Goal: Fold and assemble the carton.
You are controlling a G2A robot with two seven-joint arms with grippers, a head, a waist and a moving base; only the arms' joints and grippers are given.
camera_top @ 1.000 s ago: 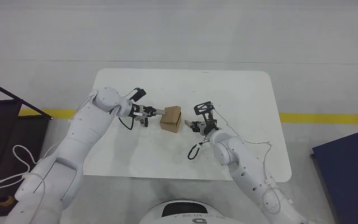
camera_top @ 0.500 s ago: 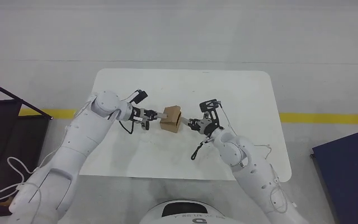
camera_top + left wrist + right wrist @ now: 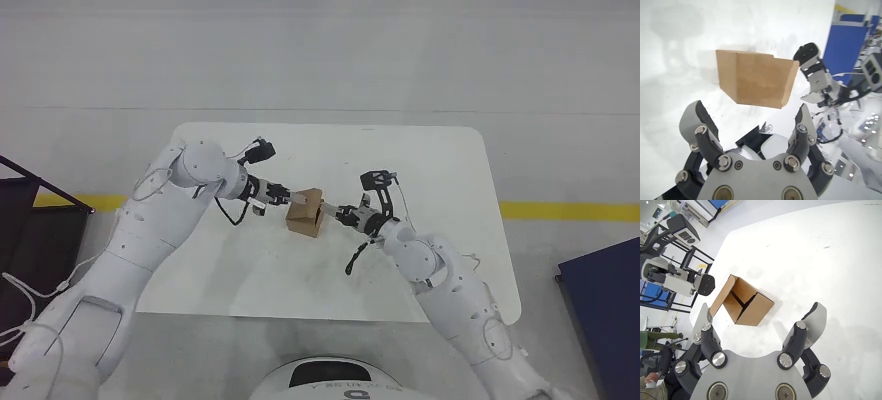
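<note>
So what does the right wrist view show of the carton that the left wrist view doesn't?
Right wrist view only: the carton's open inside, its inner flaps meeting at a dark seam, one flap standing outward. Left wrist view only: a plain closed outer wall. Both: the carton on the white table, between the open left gripper and right gripper.

Open carton (image 3: 756,311) rests on table (image 3: 810,256) before right gripper (image 3: 762,309), jaws spread

The carton (image 3: 755,83) is sharp in the left wrist view, its open side turned away, and whether its flap touches the right tool (image 3: 762,308) cannot be told.
</note>
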